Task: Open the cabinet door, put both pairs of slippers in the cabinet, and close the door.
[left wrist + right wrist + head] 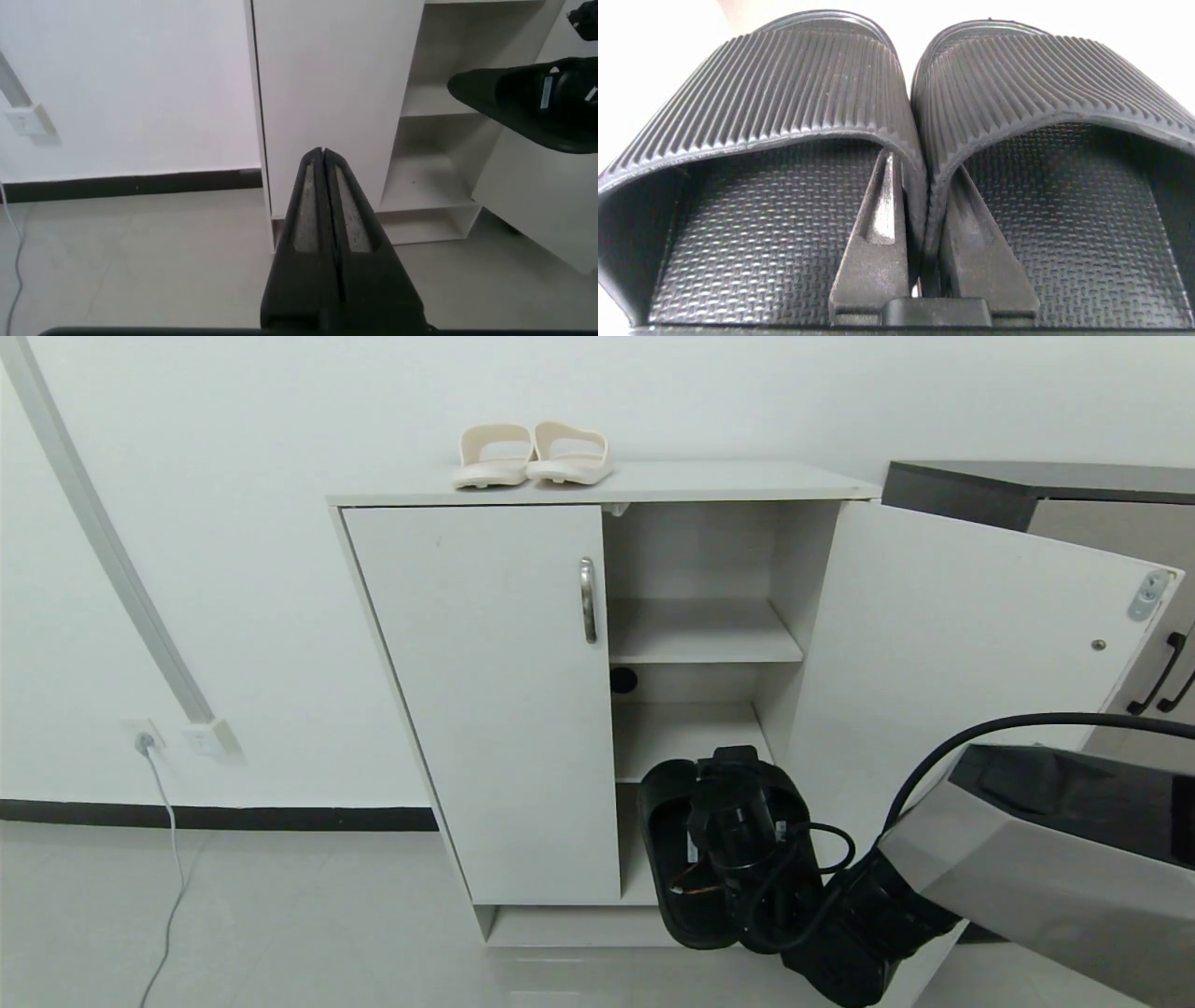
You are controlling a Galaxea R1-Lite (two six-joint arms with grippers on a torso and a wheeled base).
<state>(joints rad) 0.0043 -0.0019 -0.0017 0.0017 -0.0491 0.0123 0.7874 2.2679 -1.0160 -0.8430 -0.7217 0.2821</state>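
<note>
The right gripper (924, 187) has its fingers almost together, pinching the two inner walls of the black slippers (677, 859). It holds the pair just in front of the cabinet (476, 709), at the lowest opening beside the open door (934, 635). That pinch looks thin. If a toe knocks the lower shelf (686, 733) or the door, one slipper may twist free and drop. The beige slippers (532, 455) sit on the cabinet's top. The left gripper (322, 159), out in front of the cabinet, is closed on nothing.
</note>
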